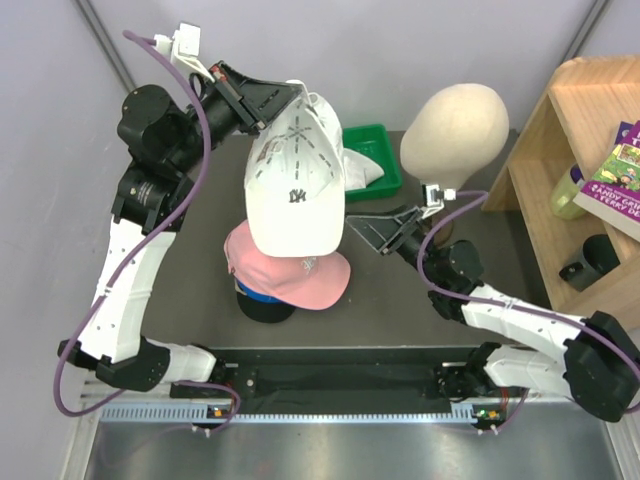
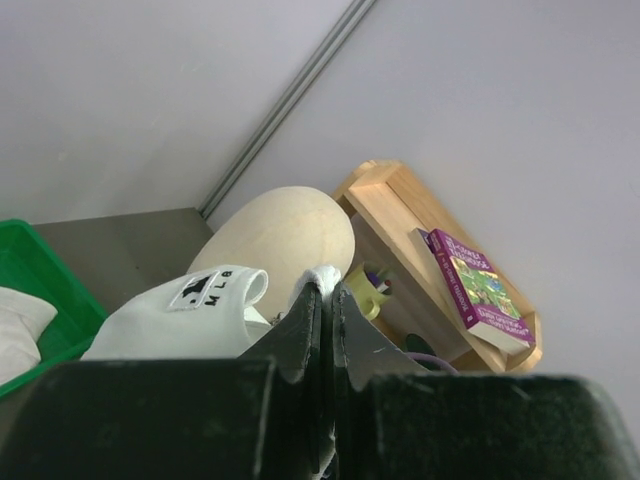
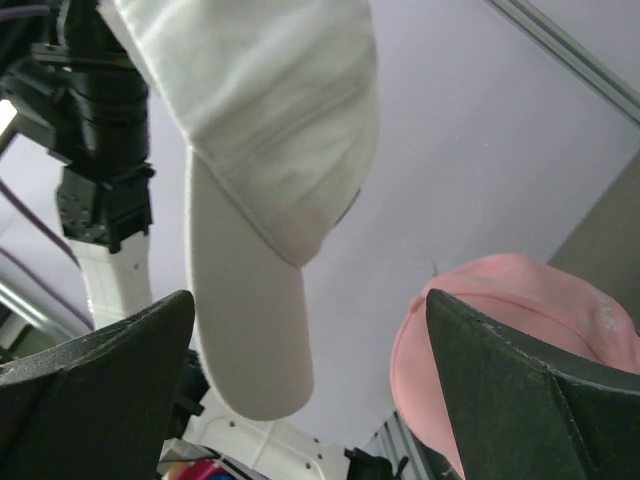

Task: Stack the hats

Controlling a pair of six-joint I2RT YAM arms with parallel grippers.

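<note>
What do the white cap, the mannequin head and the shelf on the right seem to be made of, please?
White cap: soft matte fabric, judging by its stitched seams and limp hang.
Mannequin head: likely foam or similar; cream, matte, no shine.
Shelf: pale, bare-looking wood, with plank edges showing.

White cap (image 1: 295, 190): dark logo on the front, stitched seams; held in the air by its back edge, brim hanging lowest, just above the pile.
Pink cap (image 1: 300, 278): top of the pile, crown up, mid-table toward the near edge.
Blue cap (image 1: 258, 294): under the pink one, only a sliver showing.
Black cap (image 1: 265, 310): bottom of the pile, its near side visible.
</note>
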